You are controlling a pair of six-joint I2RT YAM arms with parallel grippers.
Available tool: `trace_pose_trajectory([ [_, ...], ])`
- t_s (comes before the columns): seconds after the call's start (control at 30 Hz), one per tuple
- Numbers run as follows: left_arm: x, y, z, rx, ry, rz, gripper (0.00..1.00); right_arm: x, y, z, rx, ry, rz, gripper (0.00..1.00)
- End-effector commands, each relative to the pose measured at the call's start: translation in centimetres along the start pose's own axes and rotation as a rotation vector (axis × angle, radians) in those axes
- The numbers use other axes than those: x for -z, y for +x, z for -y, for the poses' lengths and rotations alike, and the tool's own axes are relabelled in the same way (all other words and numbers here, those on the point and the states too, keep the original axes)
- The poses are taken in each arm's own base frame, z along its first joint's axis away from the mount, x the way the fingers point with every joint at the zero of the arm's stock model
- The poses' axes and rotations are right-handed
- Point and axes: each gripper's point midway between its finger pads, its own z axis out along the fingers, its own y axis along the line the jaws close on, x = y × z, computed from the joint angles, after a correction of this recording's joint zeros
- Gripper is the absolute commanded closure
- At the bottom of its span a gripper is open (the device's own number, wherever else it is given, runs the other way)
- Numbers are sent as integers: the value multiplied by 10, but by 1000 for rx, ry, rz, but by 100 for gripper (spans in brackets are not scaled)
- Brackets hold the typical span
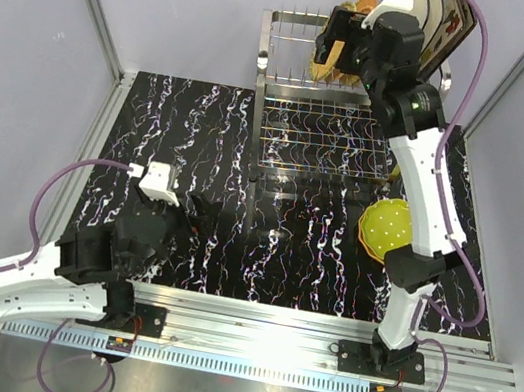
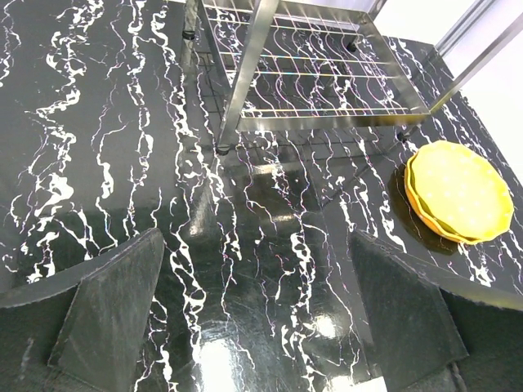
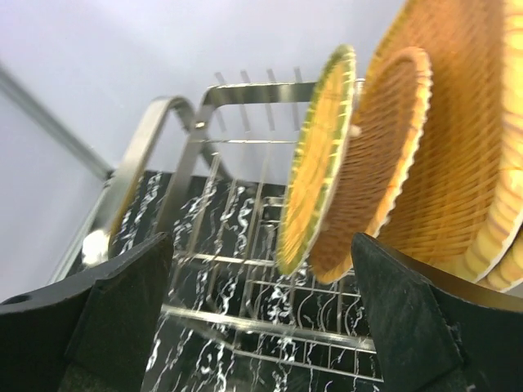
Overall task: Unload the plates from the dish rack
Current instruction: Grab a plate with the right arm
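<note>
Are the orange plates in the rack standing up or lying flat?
Standing up. The orange plates sit on edge, side by side, in the dish rack.

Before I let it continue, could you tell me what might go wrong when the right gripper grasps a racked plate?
The green-rimmed plate and woven plate stand close together, so a finger of the open right gripper may nudge both. A lifted plate might also catch the dish rack's prongs.
</note>
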Motion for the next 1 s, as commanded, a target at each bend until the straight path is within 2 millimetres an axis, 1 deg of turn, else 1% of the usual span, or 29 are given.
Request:
trace_pose_trajectory([
  [0.0,2,-7,-8,62,-32,36,1,-6,-28,11,-43,110,125,4],
  [0.1,2,-6,-10,65,-35,37,1,-12,-30,12,-52,119,141,5],
  [0.13,2,-5,-11,64,-37,37,1,-17,-27,12,-51,124,139,7],
  [0.17,3,-5,-12,66,-40,39,1,-18,-27,13,-51,128,143,8],
  [0.23,3,-4,-13,64,-43,37,1,-26,-21,14,-51,138,133,9],
  [0.3,3,-4,-14,69,-43,40,1,-28,-19,16,-52,150,133,11],
  [0.43,4,-1,-16,79,-44,40,1,-37,-9,22,-44,184,120,14],
  [0.57,5,0,-19,87,-45,39,1,-45,-1,31,-37,236,114,20],
  [0.6,6,0,-19,91,-45,39,1,-47,-1,34,-38,255,122,24],
  [0.67,6,0,-21,92,-49,39,1,-49,1,37,-33,273,125,26],
  [0.7,7,1,-21,93,-50,37,1,-51,1,38,-31,278,130,29],
  [0.77,7,2,-23,95,-52,37,1,-53,1,40,-30,291,136,31],
  [0.87,8,2,-23,107,-51,39,1,-59,8,43,-22,309,126,33],
  [0.97,8,2,-24,106,-52,36,1,-62,14,49,-18,342,121,41],
])
